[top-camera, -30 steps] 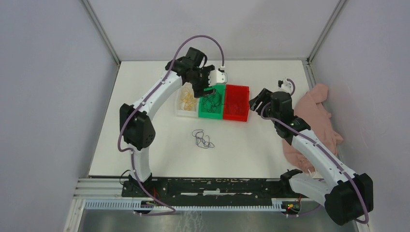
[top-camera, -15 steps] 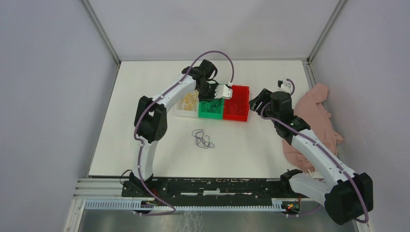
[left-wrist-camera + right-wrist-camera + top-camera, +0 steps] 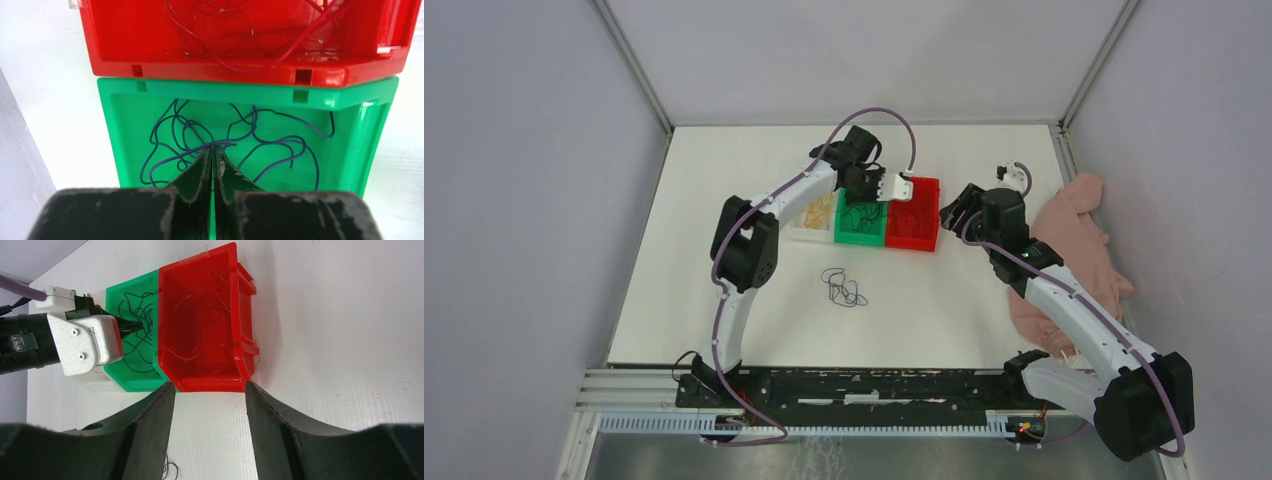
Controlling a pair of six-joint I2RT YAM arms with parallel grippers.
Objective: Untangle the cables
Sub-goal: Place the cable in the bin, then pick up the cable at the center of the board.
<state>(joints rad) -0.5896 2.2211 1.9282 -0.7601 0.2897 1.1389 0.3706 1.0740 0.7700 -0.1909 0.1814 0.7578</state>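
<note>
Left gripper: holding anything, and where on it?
Left gripper is shut on the blue cable in the green bin, pinching a strand in the middle of the tangle, not a free end. Right gripper is open and holds nothing.

Left gripper [image 3: 213, 148] hides part of blue cable [image 3: 292, 142].
</note>
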